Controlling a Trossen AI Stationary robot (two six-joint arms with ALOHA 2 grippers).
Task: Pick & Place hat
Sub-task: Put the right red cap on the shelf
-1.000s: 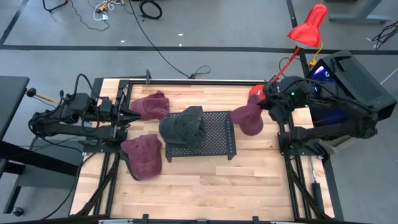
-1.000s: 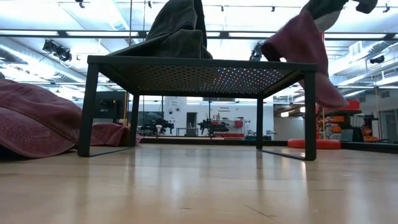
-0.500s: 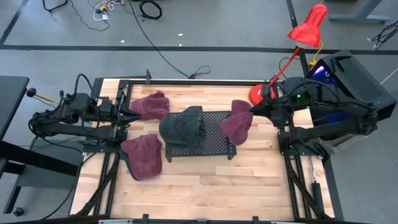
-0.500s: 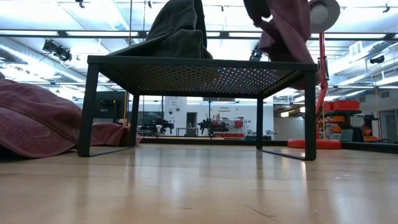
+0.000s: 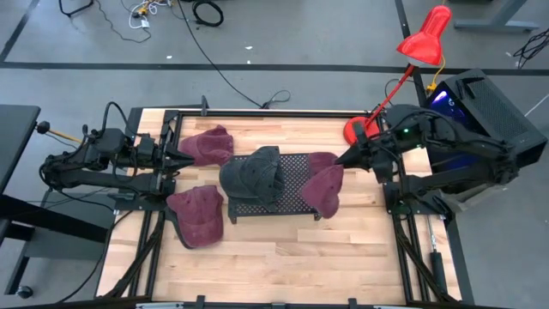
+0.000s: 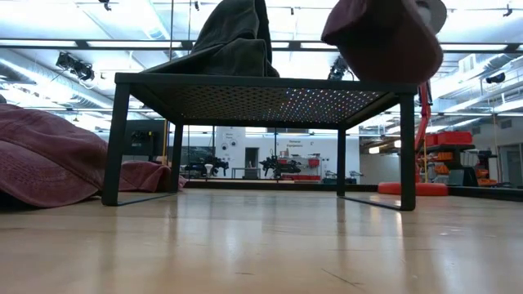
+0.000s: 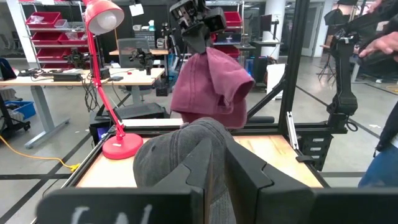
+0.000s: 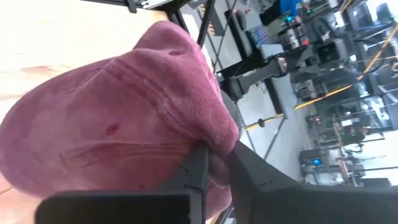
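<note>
My right gripper [image 5: 341, 159] is shut on a maroon hat [image 5: 324, 183] above the right end of the black mesh stand [image 5: 296, 167]. The low view shows this hat [image 6: 382, 37] bunched just over the stand's top [image 6: 261, 82]; whether it touches the top I cannot tell. A dark grey hat [image 5: 251, 174] sits on the stand's left part. Two more maroon hats lie on the table to the left, one far [image 5: 208, 144] and one near [image 5: 197, 215]. My left gripper [image 5: 176, 159] waits slightly open between them, touching nothing. My right gripper pinches the maroon hat's edge [image 8: 214, 158] between its two fingers [image 8: 198, 168]. It comes from the table's right side, slanting down. The hat [image 7: 211, 87] hangs below the fingers, and part of it reaches out past the stand's near right corner.
A red desk lamp [image 5: 425, 39] stands with its base [image 5: 356, 129] at the table's far right corner, close behind my right arm. Bare wood stretches along the table's near side [image 5: 283, 257]. A black metal frame [image 5: 395, 206] borders the table.
My right gripper has moved toward the table's left and slightly toward its near edge, carrying the maroon hat from beside the stand's right end to above it. The hat, which hung down past the stand's top, has swung and bunched up above it.
</note>
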